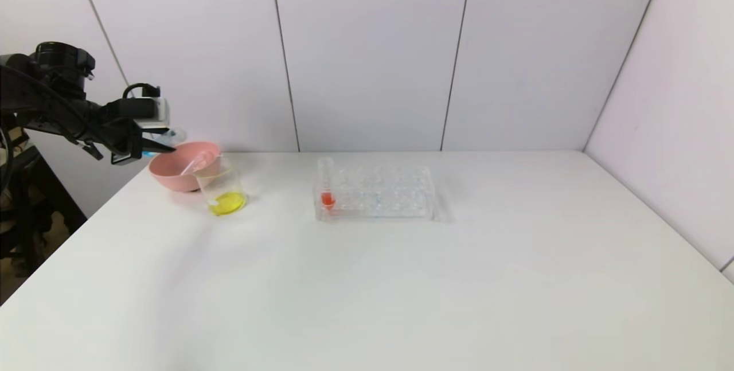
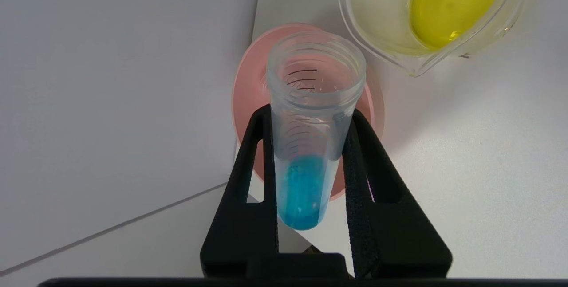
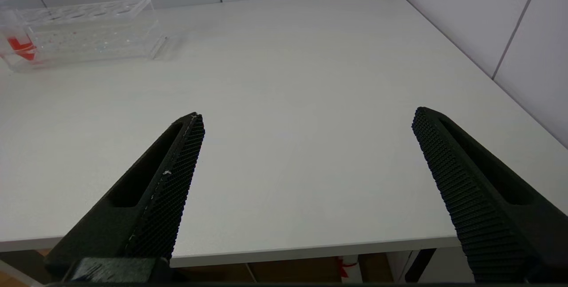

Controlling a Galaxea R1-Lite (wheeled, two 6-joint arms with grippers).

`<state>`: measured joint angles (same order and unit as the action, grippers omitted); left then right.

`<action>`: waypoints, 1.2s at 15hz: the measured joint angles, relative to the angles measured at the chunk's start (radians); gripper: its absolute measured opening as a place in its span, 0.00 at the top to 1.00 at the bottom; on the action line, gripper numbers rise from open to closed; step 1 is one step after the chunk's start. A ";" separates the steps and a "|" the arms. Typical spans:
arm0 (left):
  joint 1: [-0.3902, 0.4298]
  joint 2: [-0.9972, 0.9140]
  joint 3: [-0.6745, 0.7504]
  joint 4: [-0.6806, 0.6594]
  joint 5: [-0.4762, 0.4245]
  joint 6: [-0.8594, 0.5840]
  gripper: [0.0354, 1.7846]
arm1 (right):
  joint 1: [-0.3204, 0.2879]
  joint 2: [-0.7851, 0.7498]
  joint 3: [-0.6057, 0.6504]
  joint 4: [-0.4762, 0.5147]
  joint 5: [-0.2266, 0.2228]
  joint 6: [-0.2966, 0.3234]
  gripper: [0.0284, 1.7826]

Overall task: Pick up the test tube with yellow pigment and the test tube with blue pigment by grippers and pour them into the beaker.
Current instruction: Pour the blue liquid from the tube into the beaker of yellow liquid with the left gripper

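My left gripper (image 1: 153, 145) is shut on the test tube with blue pigment (image 2: 304, 189) and holds it in the air above the left part of the pink bowl (image 1: 182, 170). The tube is tilted, its open mouth (image 1: 172, 135) towards the bowl and the blue liquid in its rounded tip. The beaker (image 1: 223, 190) stands on the table at the bowl's right front, with yellow liquid in its bottom; it also shows in the left wrist view (image 2: 381, 21). A clear tube (image 1: 195, 163) leans in the pink bowl; no yellow shows in it. My right gripper (image 3: 306, 116) is open and empty.
A clear plastic rack (image 1: 375, 193) stands mid-table with one red-liquid tube (image 1: 327, 187) at its left end. The white table (image 1: 401, 291) meets wall panels at the back and right. The right gripper hovers over the table's near edge (image 3: 310, 247).
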<state>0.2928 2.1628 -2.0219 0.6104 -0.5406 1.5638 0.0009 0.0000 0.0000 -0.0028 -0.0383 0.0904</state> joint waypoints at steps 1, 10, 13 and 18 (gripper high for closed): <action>-0.002 0.000 0.000 0.000 0.000 0.000 0.77 | 0.000 0.000 0.000 0.000 0.000 0.000 0.04; -0.017 0.002 0.000 0.003 0.040 -0.001 0.77 | 0.000 0.000 0.000 0.000 0.000 0.000 0.04; -0.039 0.004 0.000 -0.005 0.094 0.001 0.77 | 0.000 0.000 0.000 0.000 0.000 0.000 0.04; -0.062 0.011 0.000 -0.021 0.135 0.042 0.77 | 0.000 0.000 0.000 0.000 0.000 0.000 0.04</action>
<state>0.2309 2.1740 -2.0215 0.5894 -0.4055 1.6062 0.0013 0.0000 0.0000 -0.0028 -0.0383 0.0909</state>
